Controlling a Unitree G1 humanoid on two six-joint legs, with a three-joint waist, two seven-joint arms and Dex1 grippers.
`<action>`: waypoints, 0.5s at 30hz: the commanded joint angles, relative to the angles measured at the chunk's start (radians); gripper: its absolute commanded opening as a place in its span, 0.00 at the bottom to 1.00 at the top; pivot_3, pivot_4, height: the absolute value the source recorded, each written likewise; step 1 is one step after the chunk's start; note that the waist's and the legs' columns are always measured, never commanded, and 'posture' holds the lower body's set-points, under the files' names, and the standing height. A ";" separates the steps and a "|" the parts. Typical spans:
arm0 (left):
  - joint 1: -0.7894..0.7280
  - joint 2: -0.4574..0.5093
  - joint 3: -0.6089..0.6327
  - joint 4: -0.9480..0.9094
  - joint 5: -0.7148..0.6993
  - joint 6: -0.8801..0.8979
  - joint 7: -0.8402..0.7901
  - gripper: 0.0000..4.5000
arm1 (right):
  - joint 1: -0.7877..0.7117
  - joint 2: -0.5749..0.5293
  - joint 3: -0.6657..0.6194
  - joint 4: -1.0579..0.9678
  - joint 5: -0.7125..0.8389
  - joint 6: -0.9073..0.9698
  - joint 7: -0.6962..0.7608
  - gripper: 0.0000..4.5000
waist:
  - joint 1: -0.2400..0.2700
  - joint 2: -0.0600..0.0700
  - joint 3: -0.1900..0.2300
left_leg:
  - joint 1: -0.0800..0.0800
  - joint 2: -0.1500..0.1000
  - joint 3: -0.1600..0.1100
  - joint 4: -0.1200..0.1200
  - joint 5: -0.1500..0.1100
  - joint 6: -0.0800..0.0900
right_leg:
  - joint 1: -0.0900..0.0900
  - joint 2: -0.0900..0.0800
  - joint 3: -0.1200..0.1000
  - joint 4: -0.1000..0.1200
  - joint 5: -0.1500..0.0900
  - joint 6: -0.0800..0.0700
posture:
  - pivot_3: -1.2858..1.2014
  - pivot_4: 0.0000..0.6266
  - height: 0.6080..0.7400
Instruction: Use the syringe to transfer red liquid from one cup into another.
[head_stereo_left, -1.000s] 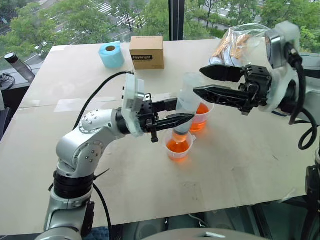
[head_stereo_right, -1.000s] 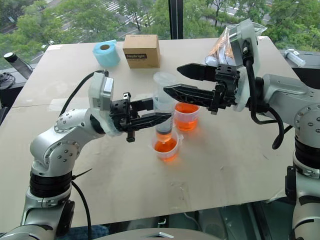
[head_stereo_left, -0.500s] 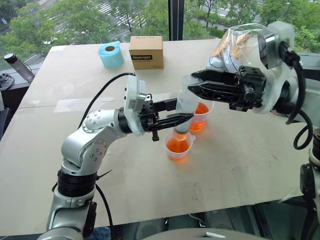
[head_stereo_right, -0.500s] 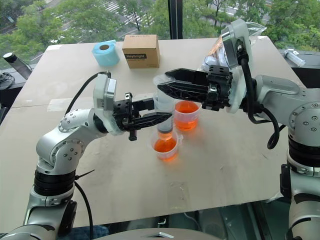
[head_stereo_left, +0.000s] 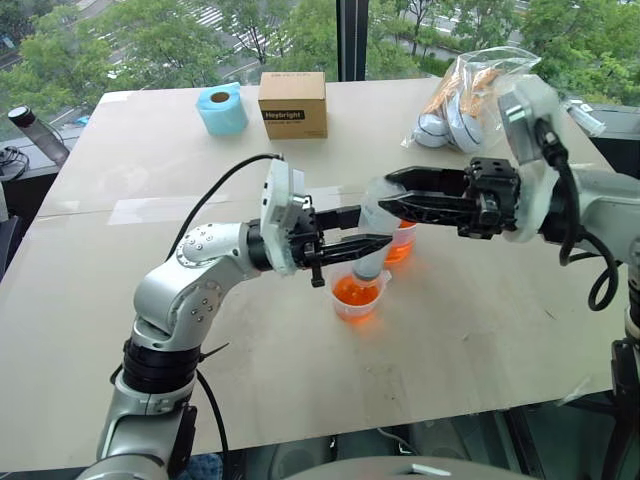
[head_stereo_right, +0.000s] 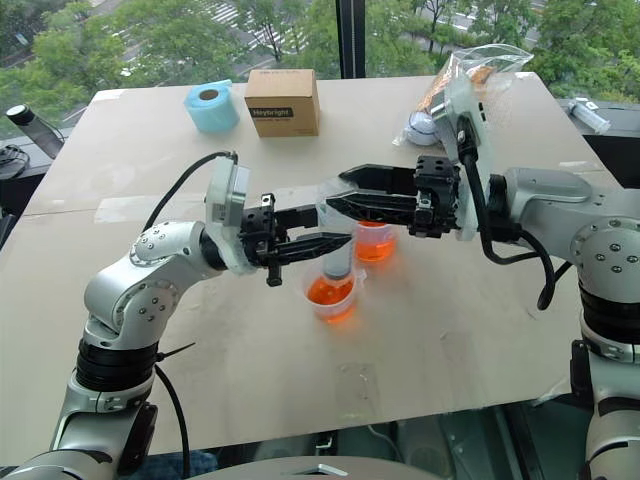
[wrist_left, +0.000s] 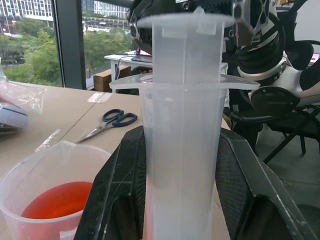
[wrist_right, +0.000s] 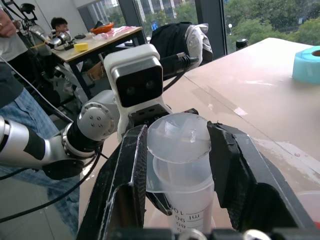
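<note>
Our right gripper (head_stereo_right: 335, 203) has just dropped and clamped its jaws on the plunger head of the syringe (head_stereo_left: 372, 232). Our left gripper (head_stereo_left: 375, 228) grips the barrel upright over the shorter cup (head_stereo_left: 357, 295), so we judge letting go of the pressed plunger comes next.

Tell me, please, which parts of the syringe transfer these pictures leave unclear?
- Syringe nozzle: in the head views the cup's wall covers it, so whether the tip reaches the red liquid is unclear.
- Barrel contents: left wrist view cuts off below the left gripper's fingers.
</note>
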 joint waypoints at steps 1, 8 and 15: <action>-0.025 -0.009 0.056 -0.035 -0.038 -0.034 0.013 0.32 | 0.032 -0.034 0.052 -0.029 -0.047 0.058 0.014 0.30 | 0.000 0.000 0.000 | 0.000 0.000 0.000 0.000 0.000 0.000 | 0.000 0.000 0.000 0.000 0.000 0.000 | 0.52 0.24 1.00; -0.023 -0.011 0.058 -0.039 -0.041 -0.026 0.013 0.32 | 0.024 -0.024 0.044 -0.015 -0.043 0.056 0.007 0.30 | 0.000 0.000 0.000 | 0.000 0.000 0.000 0.000 0.000 0.000 | 0.000 0.000 0.000 0.000 0.000 0.000 | 0.52 0.24 1.00; -0.021 -0.011 0.056 -0.044 -0.043 -0.022 0.015 0.32 | -0.028 0.047 -0.095 0.093 0.143 0.010 -0.079 0.82 | 0.000 0.000 0.000 | 0.000 0.000 0.000 0.000 0.000 0.000 | 0.000 0.000 0.000 0.000 0.000 0.000 | 0.52 0.24 1.00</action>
